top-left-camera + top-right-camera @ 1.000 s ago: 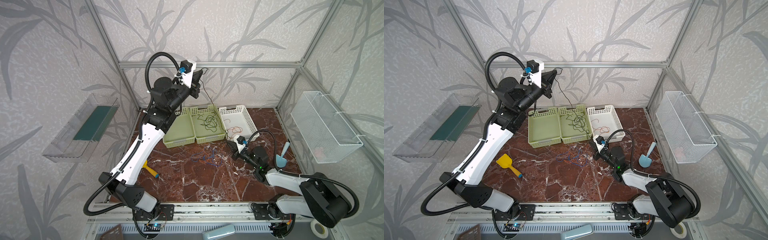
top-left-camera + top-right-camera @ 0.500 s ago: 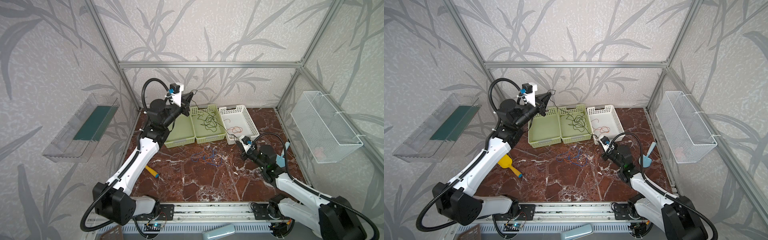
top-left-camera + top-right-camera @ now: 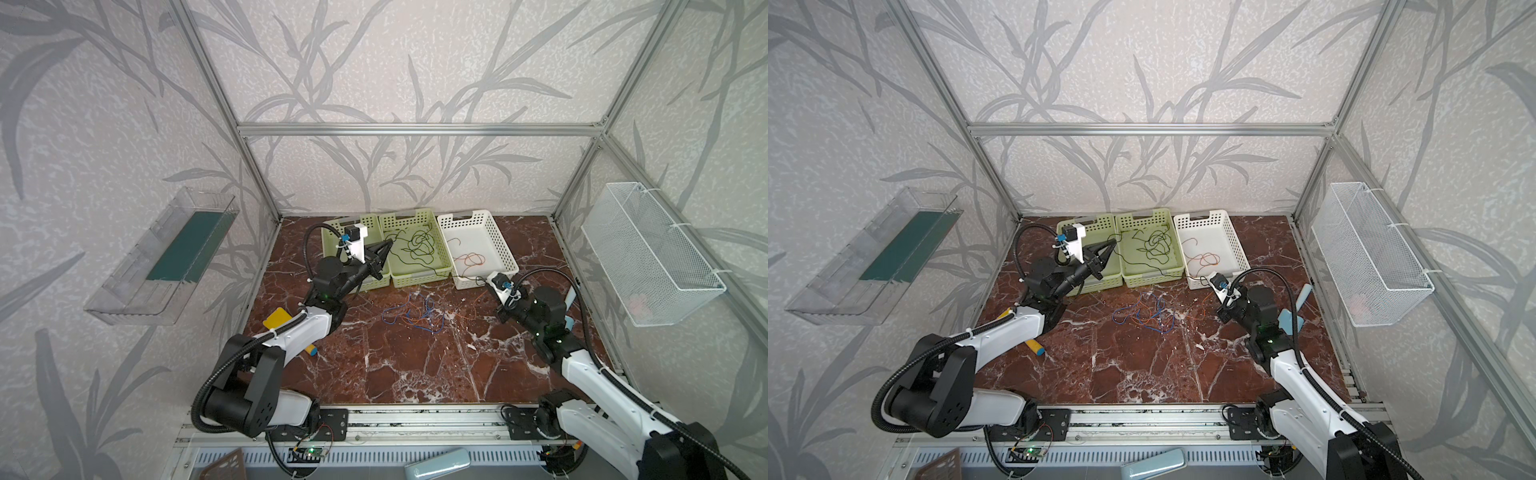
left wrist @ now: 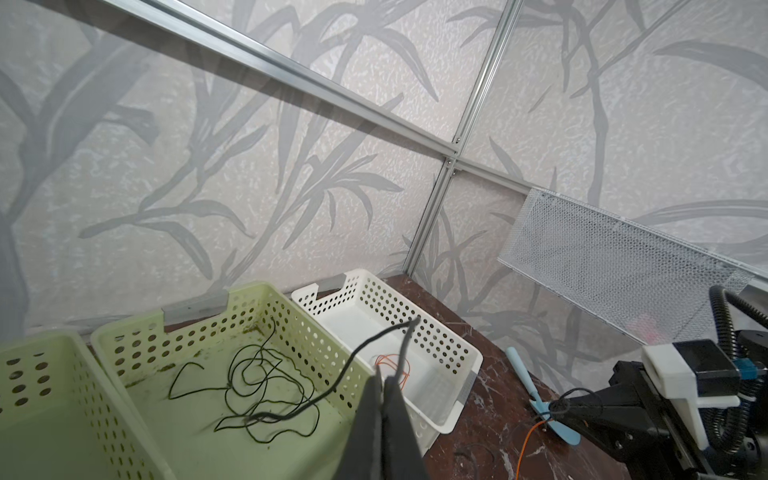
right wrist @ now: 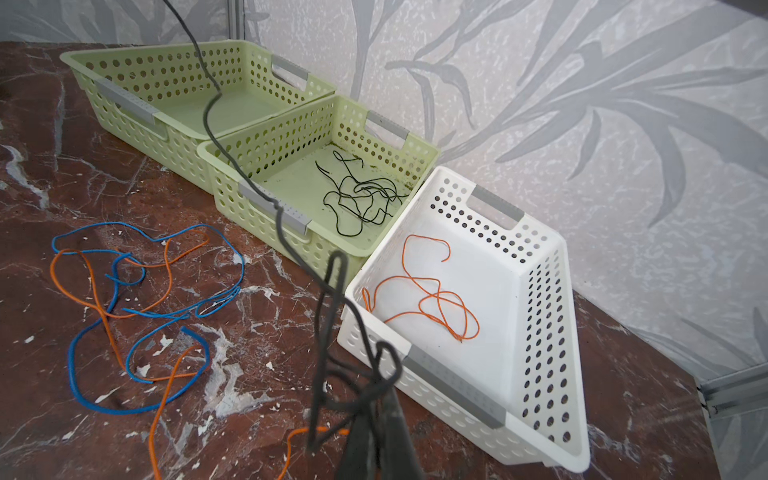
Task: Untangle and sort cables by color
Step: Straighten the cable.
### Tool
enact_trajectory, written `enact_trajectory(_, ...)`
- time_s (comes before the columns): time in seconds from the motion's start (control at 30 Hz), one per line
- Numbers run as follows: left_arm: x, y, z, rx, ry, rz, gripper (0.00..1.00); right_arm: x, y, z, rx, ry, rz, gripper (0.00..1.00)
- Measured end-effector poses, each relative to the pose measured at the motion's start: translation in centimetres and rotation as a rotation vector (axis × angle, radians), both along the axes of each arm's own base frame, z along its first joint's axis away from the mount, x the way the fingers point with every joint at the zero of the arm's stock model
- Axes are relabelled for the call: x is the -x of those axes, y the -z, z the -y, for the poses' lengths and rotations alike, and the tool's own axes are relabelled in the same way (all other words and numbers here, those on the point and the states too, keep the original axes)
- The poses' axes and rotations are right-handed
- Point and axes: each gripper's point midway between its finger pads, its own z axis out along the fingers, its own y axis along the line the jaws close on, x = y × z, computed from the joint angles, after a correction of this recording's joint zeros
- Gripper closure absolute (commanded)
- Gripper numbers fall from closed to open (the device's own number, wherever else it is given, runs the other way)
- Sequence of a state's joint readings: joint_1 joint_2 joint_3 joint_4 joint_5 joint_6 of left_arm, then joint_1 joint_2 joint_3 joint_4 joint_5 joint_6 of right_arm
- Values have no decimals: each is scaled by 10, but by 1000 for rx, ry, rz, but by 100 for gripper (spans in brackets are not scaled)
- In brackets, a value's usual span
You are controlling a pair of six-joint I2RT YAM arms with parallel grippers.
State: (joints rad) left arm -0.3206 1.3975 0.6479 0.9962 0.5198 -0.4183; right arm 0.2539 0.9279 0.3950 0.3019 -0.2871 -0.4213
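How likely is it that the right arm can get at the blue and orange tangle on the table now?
Probably not yet. The tangle lies near, but the right hand is shut on a dark cable running to the left hand, so it looks tied up.

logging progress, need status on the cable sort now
Left gripper, right gripper shut on one dark cable, slung between them. Blue-orange tangle unsorted on table. Orange strand trails at right gripper, maybe snagged.

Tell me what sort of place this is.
Probably a robot test cell, not a home: an aluminium frame boxes in patterned panels, the left arm and right arm mount on a front rail, and sorting baskets sit on a marble-look tabletop.
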Motion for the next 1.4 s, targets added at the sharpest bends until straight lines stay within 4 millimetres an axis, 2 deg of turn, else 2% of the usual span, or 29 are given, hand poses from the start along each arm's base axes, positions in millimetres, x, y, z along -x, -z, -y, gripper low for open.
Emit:
enact_trajectory(0.1,3,-2,4,10,35,19,98,-1,-5,-2,9,-17,14,100)
enact_trajectory(0.17,6,-3,8,13,63,30,89,-1,-10,-6,8,-40,27,100)
enact_trajectory(0.27,13,6,12,30,108,25,62,3,-15,-14,11,-96,50,100)
enact_trajectory(0.3,15,13,13,33,118,12,51,4,-17,-16,11,-117,56,100)
enact_trajectory(0.37,18,27,13,28,127,-18,38,8,-18,-21,14,-156,66,100)
enact_trajectory(0.4,20,32,13,20,129,-26,26,10,-18,-23,16,-172,70,100)
enact_trajectory(0.43,21,35,12,8,128,-27,16,11,-18,-25,20,-187,76,100)
enact_trajectory(0.5,24,33,12,-19,125,-13,1,13,-20,-27,24,-206,87,100)
enact_trajectory(0.6,34,22,11,-80,110,41,1,16,-25,-29,32,-230,113,100)
enact_trajectory(0.7,49,10,18,-170,109,107,8,18,-37,-32,32,-254,146,100)
enact_trajectory(0.8,65,4,45,-274,176,150,16,18,-49,-36,27,-275,173,100)
enact_trajectory(0.9,80,1,78,-317,272,173,18,19,-51,-37,24,-285,180,100)
enact_trajectory(1.0,89,20,109,-324,368,139,21,19,-51,-38,20,-292,178,100)
enact_trajectory(1.13,98,70,140,-353,471,23,23,21,-53,-40,12,-306,178,100)
enact_trajectory(1.2,104,86,149,-363,508,-15,22,21,-54,-40,9,-309,179,100)
enact_trajectory(1.27,110,93,156,-359,535,-33,22,22,-56,-41,5,-312,183,100)
enact_trajectory(1.4,111,88,169,-331,556,-17,24,22,-57,-42,-2,-313,181,100)
